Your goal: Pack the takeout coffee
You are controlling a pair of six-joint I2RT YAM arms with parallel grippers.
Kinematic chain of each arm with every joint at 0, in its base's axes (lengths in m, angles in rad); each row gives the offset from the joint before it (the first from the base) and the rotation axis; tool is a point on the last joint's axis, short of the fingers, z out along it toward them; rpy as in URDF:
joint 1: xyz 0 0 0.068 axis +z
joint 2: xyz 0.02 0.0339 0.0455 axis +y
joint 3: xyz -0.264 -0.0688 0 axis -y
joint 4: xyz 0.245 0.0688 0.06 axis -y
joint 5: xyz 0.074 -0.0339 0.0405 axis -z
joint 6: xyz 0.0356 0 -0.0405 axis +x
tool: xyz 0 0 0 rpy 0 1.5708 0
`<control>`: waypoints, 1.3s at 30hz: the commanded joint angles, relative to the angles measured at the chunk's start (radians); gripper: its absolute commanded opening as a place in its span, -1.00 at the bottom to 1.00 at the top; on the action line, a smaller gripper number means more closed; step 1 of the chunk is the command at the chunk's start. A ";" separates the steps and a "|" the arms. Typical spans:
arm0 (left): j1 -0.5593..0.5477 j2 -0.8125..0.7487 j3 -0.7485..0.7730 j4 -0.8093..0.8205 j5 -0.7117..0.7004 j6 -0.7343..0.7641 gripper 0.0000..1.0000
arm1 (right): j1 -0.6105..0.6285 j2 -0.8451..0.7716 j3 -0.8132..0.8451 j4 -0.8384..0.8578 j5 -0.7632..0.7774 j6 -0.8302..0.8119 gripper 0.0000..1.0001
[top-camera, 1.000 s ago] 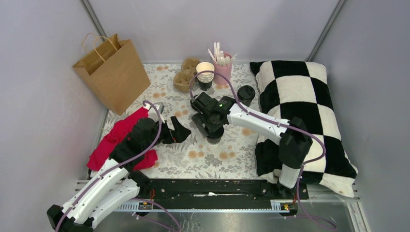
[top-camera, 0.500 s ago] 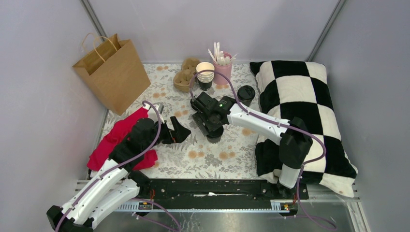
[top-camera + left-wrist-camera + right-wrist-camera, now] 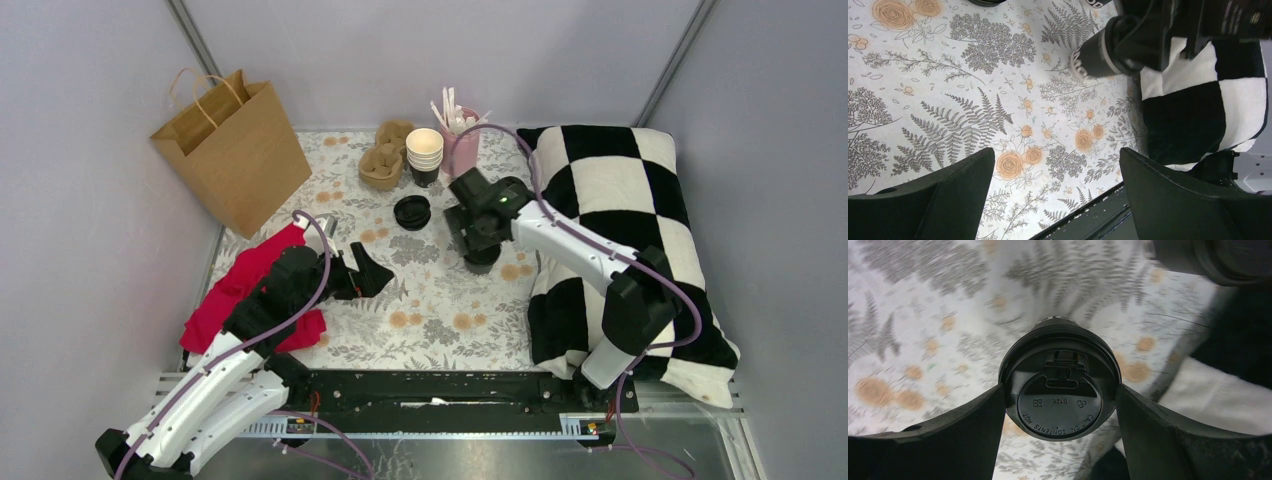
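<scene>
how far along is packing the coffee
Done: the coffee cup has its lid on. In hand: the right gripper is clamped on its lid rim, beside the checkered pillow. Left: probably setting it down on the table at right, by the other lidded cup. The left gripper is open, holding nothing.

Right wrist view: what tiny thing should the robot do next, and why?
Probably set the cup down and open the right gripper: its fingers flank the cup on both sides, and it's already near the other lidded cup.
</scene>
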 commanded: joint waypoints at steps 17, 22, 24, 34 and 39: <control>0.004 -0.015 0.059 -0.042 -0.006 0.018 0.98 | -0.335 -0.031 -0.074 0.147 -0.020 -0.053 0.70; 0.004 -0.003 0.084 -0.044 -0.001 0.020 0.98 | -0.335 -0.021 -0.084 0.148 -0.015 -0.052 0.76; 0.004 0.004 0.098 -0.045 0.000 0.023 0.98 | -0.336 -0.016 -0.080 0.142 -0.015 -0.052 0.83; 0.005 0.114 0.227 -0.078 -0.077 0.107 0.98 | -0.334 -0.067 0.045 0.038 -0.072 -0.039 0.99; 0.016 0.267 0.343 -0.069 -0.126 0.164 0.97 | -0.334 -0.132 0.085 -0.003 -0.087 -0.029 0.99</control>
